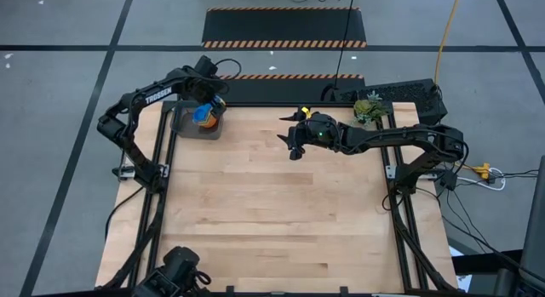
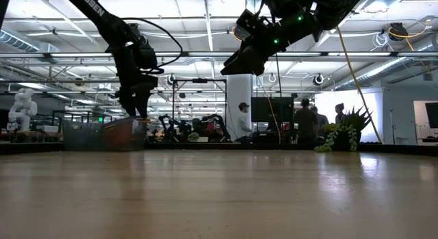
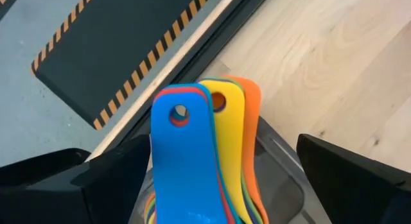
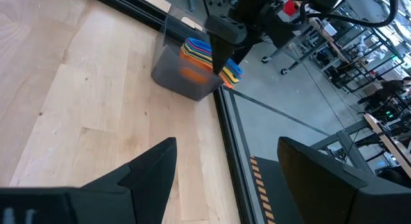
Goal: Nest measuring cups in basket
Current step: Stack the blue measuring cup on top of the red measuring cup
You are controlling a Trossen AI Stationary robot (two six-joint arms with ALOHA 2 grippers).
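Over at the far left corner of the table (image 1: 281,220) sits the basket (image 1: 186,120), and the cups (image 1: 204,116) stand in it as one nested stack, handles fanned together. From the left wrist view I can make out a blue handle (image 3: 186,156) in front, with yellow (image 3: 228,131) and orange (image 3: 252,115) tucked close behind it, and thin edges of red and green between them. How many cups are in the stack I cannot count from where I stand.

The left gripper (image 1: 209,99) hangs right above the basket with its fingers spread wide and holding nothing. The stacked handles rise between the two fingers (image 3: 96,185), their long axis pointing up toward the wrist, so the stack lies straight beneath the jaws, not off to one side. Whether the fingers touch the handles I cannot tell; they look just apart.

The right gripper (image 1: 294,139) hovers well above the middle of the table, well apart from the basket, fingers also spread and empty. Its camera looks across the boards to the basket (image 4: 183,73) and the left arm's fingers above it.

No cup lies loose on the wood that I can see, so to my eye the nesting looks done or nearly so. The left arm is by far the nearer one; if anything remains, I'd judge it is a straight lift away from the handles.
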